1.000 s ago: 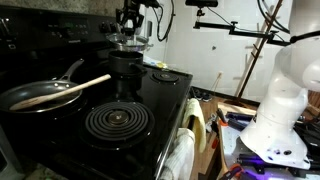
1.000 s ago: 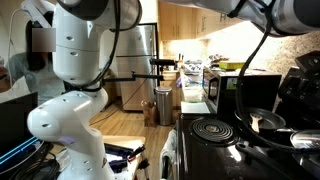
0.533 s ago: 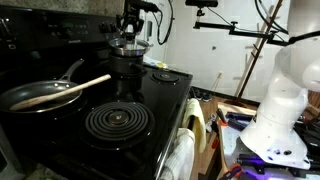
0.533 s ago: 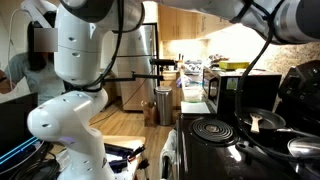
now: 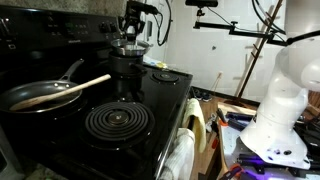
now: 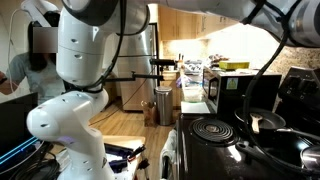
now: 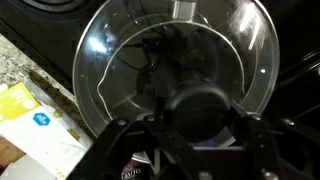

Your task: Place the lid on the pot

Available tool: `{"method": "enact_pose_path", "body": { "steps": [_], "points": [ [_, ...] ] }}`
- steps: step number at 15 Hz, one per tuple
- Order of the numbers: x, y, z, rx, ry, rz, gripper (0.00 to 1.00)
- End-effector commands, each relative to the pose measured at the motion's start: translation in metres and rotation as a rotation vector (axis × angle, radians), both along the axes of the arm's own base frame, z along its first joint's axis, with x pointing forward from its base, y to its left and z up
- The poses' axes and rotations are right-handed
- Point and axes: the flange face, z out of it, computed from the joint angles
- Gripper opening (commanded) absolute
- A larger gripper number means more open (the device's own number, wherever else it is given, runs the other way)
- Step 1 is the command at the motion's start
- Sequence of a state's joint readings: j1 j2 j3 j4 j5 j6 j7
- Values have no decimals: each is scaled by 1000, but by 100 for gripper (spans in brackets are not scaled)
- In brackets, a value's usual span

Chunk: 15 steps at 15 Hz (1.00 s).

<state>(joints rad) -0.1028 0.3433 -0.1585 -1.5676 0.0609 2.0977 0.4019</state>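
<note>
The clear glass lid (image 7: 150, 40) with a metal rim fills the wrist view, and my gripper (image 7: 203, 112) is shut on its dark centre knob. In an exterior view the gripper (image 5: 130, 37) holds the lid (image 5: 128, 46) just above the small dark pot (image 5: 125, 66) at the back of the black stove. I cannot tell whether the lid's rim touches the pot. In the exterior view from the other side the pot and lid are cut off at the right edge.
A frying pan (image 5: 42, 93) with a wooden spoon (image 5: 75, 88) sits on the stove's left side. A black spiral burner coil (image 5: 117, 121) lies in front, and it also shows in the exterior view from the other side (image 6: 211, 128). The robot's white base (image 5: 282, 110) stands to the right. A yellow-white packet (image 7: 35, 120) lies beside the stove.
The gripper has lowered the lid slightly toward the pot over the last second; between half a second ago and now little has moved.
</note>
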Motion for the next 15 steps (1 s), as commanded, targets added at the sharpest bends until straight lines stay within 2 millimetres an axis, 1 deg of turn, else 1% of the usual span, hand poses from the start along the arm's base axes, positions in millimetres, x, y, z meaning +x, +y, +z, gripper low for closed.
{"method": "enact_pose_path", "body": {
  "steps": [1,5,8,12,15],
  "points": [
    [12,-8,8,44,-43,1,34],
    [21,-19,-2,35,-28,-10,34],
    [27,-27,-4,28,-34,-13,34],
    [35,-33,-7,26,-39,-13,34],
    [39,-32,-10,47,-44,-13,34]
  ]
}}
